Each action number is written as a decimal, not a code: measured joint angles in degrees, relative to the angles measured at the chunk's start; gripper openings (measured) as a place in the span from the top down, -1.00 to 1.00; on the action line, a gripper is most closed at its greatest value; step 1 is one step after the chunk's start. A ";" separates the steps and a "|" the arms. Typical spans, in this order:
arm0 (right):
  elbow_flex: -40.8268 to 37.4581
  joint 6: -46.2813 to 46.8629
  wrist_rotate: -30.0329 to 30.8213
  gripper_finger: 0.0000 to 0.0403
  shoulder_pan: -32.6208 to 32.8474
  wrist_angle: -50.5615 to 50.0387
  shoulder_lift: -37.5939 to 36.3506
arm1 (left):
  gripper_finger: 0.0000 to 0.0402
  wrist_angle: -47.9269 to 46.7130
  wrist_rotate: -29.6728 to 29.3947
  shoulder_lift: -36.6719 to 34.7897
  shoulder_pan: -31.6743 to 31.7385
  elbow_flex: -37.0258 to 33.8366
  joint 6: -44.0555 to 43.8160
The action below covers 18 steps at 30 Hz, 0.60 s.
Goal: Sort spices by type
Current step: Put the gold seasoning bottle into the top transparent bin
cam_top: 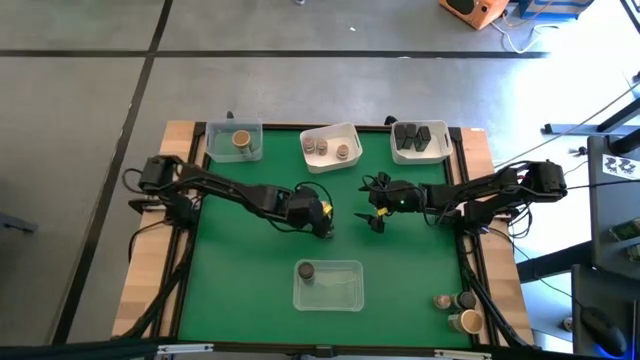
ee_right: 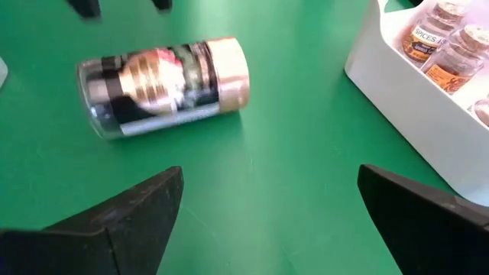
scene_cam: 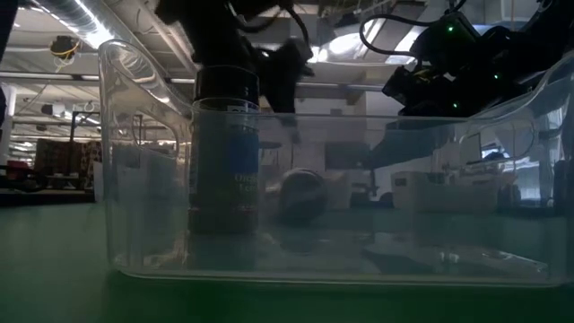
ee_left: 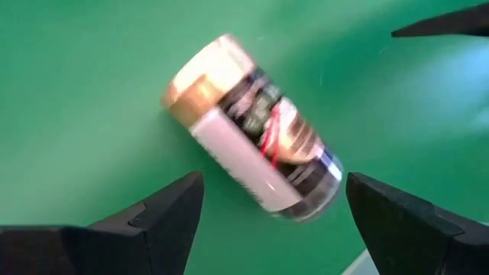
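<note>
A: Spice jar [ee_left: 252, 130] lies on its side on the green mat [cam_top: 240, 250], under the left gripper [ee_left: 271, 210], fingers spread wide, holding nothing

B: Straddle its middle squarely before closing; right gripper [ee_right: 267, 206] waits open alongside

Green table [cam_top: 240, 290] with trays [cam_top: 328, 285], jars [cam_top: 455, 310]

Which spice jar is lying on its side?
The gold-capped jar on the green mat, between the left gripper's open fingers. The other jars stand upright in trays or at the table's corner.

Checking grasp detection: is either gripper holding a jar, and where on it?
Neither. The left gripper and right gripper are open above the mat; the jar lies untouched.
</note>
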 joint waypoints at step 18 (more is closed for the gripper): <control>0.00 1.30 -4.15 -0.95 0.00 5.86 2.02 | -0.51 20.33 0.19 16.12 3.12 0.24 5.01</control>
